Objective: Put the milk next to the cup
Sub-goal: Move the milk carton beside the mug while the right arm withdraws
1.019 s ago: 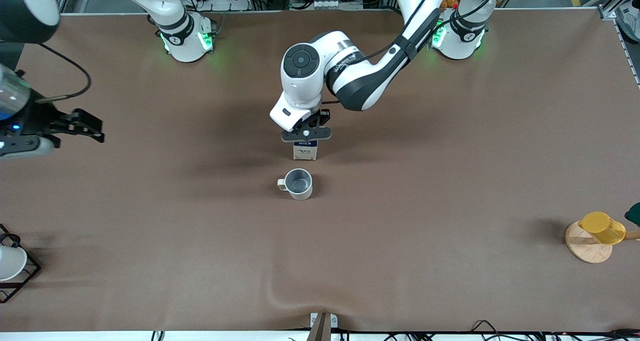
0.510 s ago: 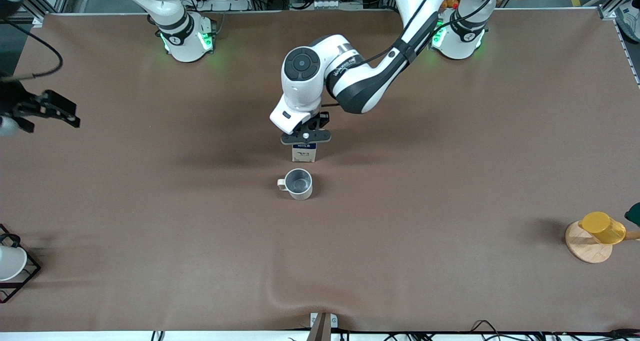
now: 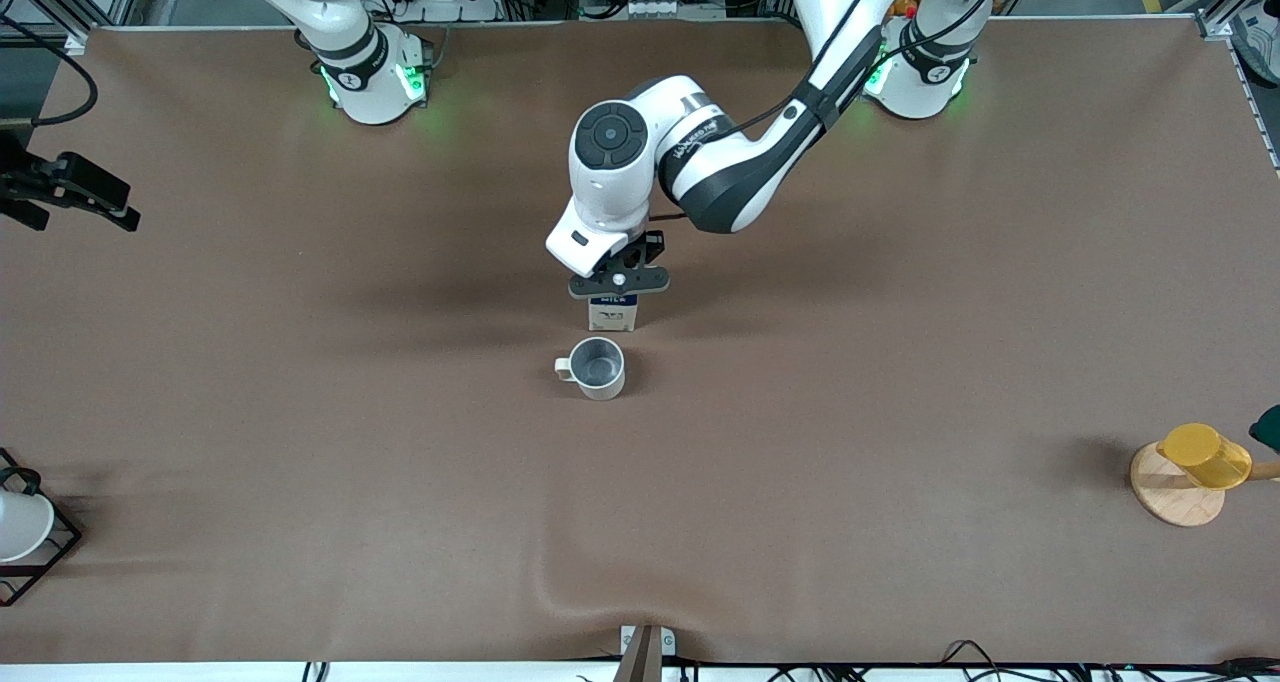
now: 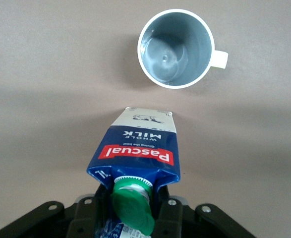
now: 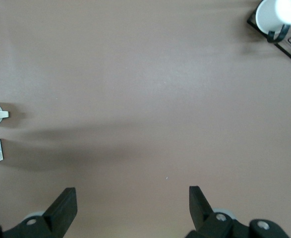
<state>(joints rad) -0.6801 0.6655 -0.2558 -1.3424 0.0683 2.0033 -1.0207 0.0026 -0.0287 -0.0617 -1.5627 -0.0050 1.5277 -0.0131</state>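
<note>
Fingers, left gripper: closed on the gabled top of the milk, one finger on each side of the green cap.
Fingers, right gripper: spread wide with nothing between them, over bare table at the right arm's end; that arm had moved up and sideways.
Milk, position: carton upright or nearly so, just beside the cup and farther from the front camera than it; a thin strip of table separated the two in the left wrist view. Whether the base rested fully on the table could not be told.
Cup, position: upright and empty near the table's middle, handle pointing toward the right arm's end.
Risk 1: release with the base not flat down would probably tip the tall, narrow carton, possibly onto the cup.
Risk 2: fingers dragging on the gable during withdrawal could pull the carton over or lift it.
Risk 3: further travel toward the cup could knock it out of place, the gap being small.
Count, task things: one milk carton; one grey-beige cup.
Count, other things: one yellow cup on one round wooden board; one white cup in one black wire rack.
Count, grippers: two.
</note>
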